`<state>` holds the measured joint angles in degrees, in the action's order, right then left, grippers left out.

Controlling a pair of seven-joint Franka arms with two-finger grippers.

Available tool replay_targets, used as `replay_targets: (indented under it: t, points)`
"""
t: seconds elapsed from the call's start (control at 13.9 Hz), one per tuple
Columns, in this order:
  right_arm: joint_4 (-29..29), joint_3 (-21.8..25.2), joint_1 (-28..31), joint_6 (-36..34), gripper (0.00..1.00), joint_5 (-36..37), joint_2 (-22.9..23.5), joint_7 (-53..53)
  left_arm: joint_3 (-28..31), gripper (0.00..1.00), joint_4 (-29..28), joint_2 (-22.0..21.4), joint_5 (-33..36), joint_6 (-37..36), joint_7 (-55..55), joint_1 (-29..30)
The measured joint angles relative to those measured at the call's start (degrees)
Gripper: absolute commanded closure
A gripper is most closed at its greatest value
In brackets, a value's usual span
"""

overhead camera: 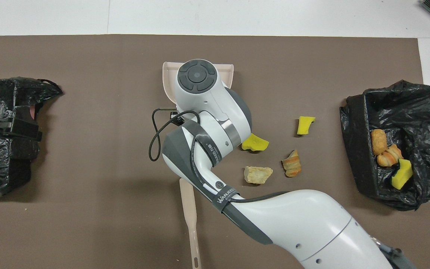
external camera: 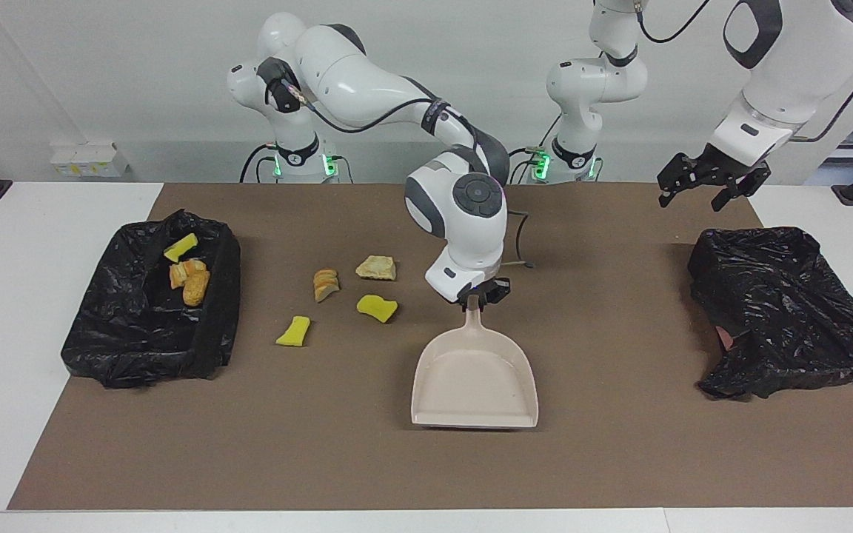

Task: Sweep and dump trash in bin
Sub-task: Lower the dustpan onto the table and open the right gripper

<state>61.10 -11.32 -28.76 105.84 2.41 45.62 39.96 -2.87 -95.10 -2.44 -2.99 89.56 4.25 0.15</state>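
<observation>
Trash: four loose scraps [external camera: 377, 268] on the brown mat, yellow sponge and tan bread lumps; three more lie in the black-lined bin [external camera: 152, 311]. Right gripper [external camera: 477, 295], jaws clenched on the beige dustpan [external camera: 474, 381] handle, arm stretched mid-bench. Left gripper [external camera: 711, 181], jaws released, hangs over the other black bag.

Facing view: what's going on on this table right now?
The right end effector is shut on the handle of the beige dustpan, which sits empty mid-table. Four scraps lie loose on the brown mat: two yellow sponge chunks and two bread-like lumps. Three more scraps already sit in the black-lined bin at the right arm's end. The left end effector waits open above the other black bag.
</observation>
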Motion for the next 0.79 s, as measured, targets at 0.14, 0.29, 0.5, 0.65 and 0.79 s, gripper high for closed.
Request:
replay_targets:
  t: [0.14,0.29,0.5,0.65,0.79]
  points:
    - [-0.22,-0.31,-0.41,0.37,1.00,-0.01,1.49,0.00,-0.13,0.00,-0.19,-0.05,0.00,0.00,-0.02,-0.44]
    - [-0.45,-0.57,-0.44,0.39,0.78,-0.01,1.93,-0.22,-0.13,0.00,-0.25,-0.06,0.00,0.02,-0.04,-0.69]
    - [-0.51,-0.73,-0.46,0.19,0.36,-0.01,1.95,-0.58,-0.11,0.00,-0.44,-0.15,0.00,0.02,-0.04,-0.70]
    - [-0.71,-0.78,-0.60,0.15,0.19,-0.01,1.89,-1.65,-0.11,0.00,-0.93,-0.34,0.00,0.16,-0.04,-0.70]
    - [-0.99,-0.78,-0.51,-0.18,0.05,-0.03,0.92,-2.02,-0.12,0.00,-2.07,-0.47,0.00,1.34,-0.04,-0.70]
